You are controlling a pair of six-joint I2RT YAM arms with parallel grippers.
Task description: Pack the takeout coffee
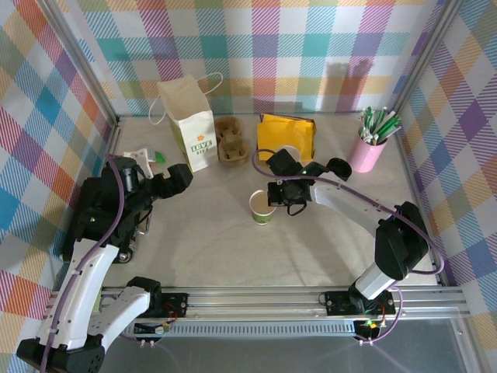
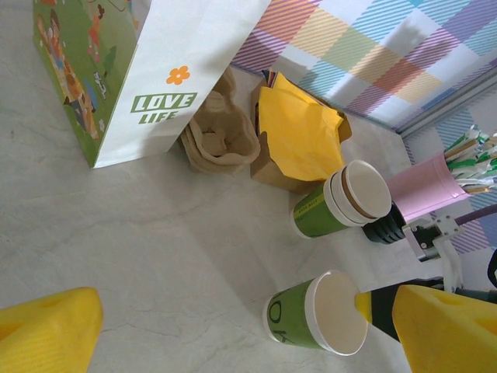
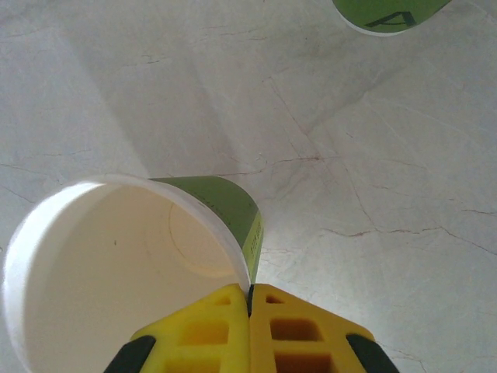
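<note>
My right gripper (image 3: 250, 294) is clamped shut, pinching the rim wall of the small lidless paper cup (image 3: 116, 264), which is cream inside with a green band. It's standing mid pale table (image 1: 217, 249). It looks empty, so probably light and crushable; the rolled rim seems the stiffest spot to hold. My left gripper (image 1: 177, 177) hangs wide open, holding nothing.

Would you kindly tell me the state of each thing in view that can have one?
single paper cup: upright, lidless, empty
right gripper: shut on the single paper cup's rim
left gripper: open, holding nothing
paper bag: upright, mouth open
cup stack: nested, lidless
pink cup: upright, filled with sticks
cup carrier: empty
</note>
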